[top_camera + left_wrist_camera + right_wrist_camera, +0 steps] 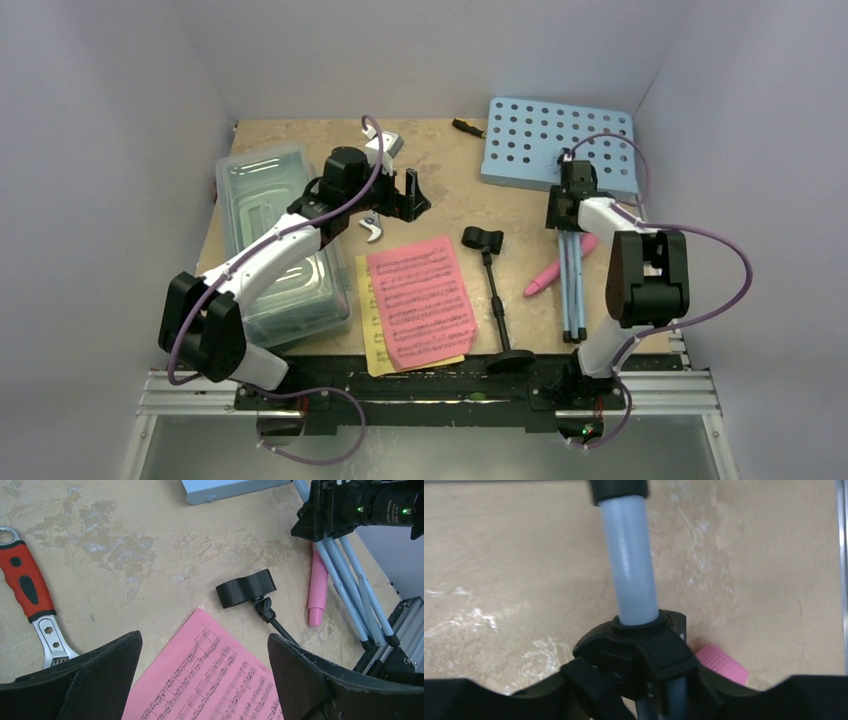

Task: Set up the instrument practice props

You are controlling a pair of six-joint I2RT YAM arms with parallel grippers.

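Observation:
The light blue music stand [560, 145] lies flat at the back right, its folded tripod legs [572, 285] pointing toward me. My right gripper [566, 208] is shut on the stand's black hub [639, 655], just below the blue pole [630, 560]. The pink microphone [556, 270] lies slantwise under the legs. In the middle the black mic stand [495, 290] lies on its side. The pink page [422, 300] covers most of a yellow page [375, 350]. My left gripper [412, 195] hovers open above the pink page's [210, 680] far corner, holding nothing.
A clear lidded box [280, 245] sits at the left under my left arm. The red-handled wrench [27, 587] lies just left of the left gripper. A small dark object [467, 127] rests by the back wall.

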